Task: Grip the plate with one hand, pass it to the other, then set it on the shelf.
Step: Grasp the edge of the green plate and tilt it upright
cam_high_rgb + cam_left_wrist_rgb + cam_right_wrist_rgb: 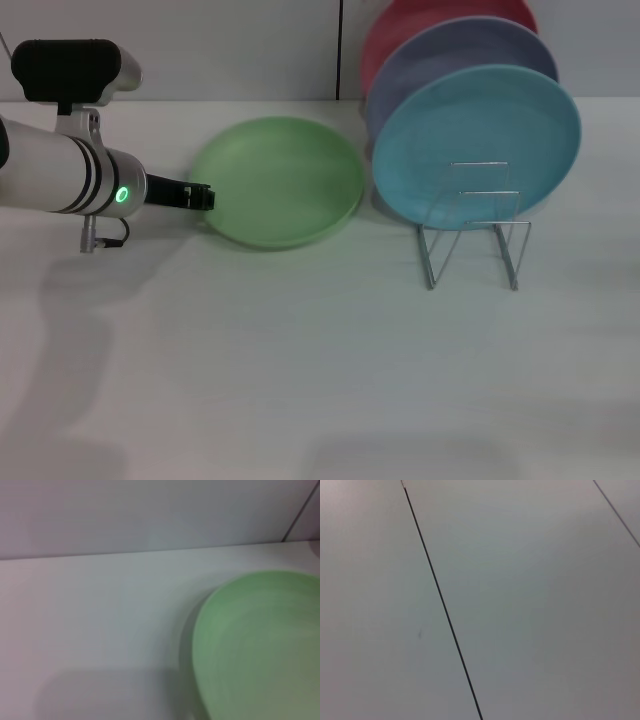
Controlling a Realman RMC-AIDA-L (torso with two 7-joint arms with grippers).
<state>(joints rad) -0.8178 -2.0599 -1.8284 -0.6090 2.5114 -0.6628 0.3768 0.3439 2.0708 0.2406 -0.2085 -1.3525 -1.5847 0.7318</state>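
The light-green plate point(280, 180) lies flat on the white table, left of the rack. It also shows in the left wrist view point(260, 645), close by. My left gripper point(203, 196) reaches in from the left at the plate's left rim, low over the table. The shelf point(478, 225) is a thin silver wire rack at the right, its front loops free. My right gripper is out of view; its wrist view shows only a pale panel with a dark seam.
A turquoise-blue plate point(480, 140), a lavender plate point(450, 60) and a red plate point(400, 30) stand upright in the rack's rear slots. A white wall point(200, 50) runs behind the table.
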